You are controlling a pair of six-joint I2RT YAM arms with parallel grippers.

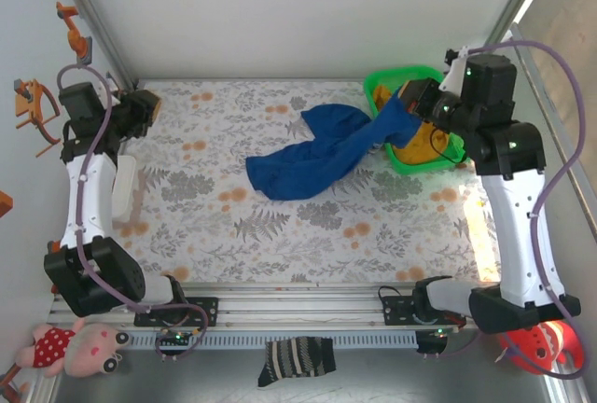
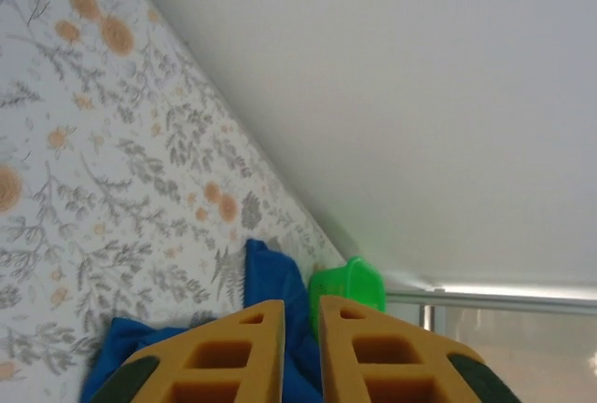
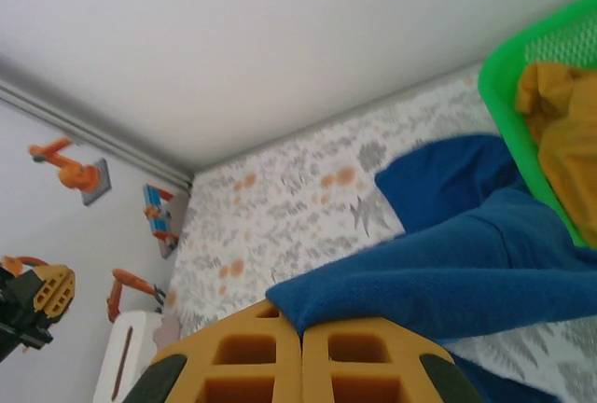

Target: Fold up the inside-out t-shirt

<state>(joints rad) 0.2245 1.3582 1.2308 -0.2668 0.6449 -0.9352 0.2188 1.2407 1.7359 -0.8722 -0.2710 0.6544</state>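
At the far right corner of the flower-patterned table covering [image 1: 280, 226], the right gripper [image 3: 300, 330] has its yellow fingers pressed together on a fold of the royal-blue soft cloth t-shirt [image 1: 308, 165]. It holds that end up beside the rim of the bright green plastic mesh basket [image 1: 396, 75]. From the pinch the shirt slopes down and left to a crumpled heap near the middle of the table, with one lobe lying toward the back wall. A mustard-yellow garment [image 3: 560, 114] lies bunched inside the basket, just under the lifted blue cloth.

Over the far left of the table, well apart from the shirt, the left gripper [image 2: 300, 314] hangs with its fingers parted by a narrow gap and nothing between them.

Several things could spoil this. The grip takes only a thin fold (how much cloth lies between the pads cannot be told), so the weight of the trailing heap might pull it free. The raised cloth passes close over the basket rim, so a pull along it may snag there and drag or tip the basket, or catch the yellow garment and haul it out. With the rest bunched, one-handed tugging would likely twist the shirt rather than spread it flat.
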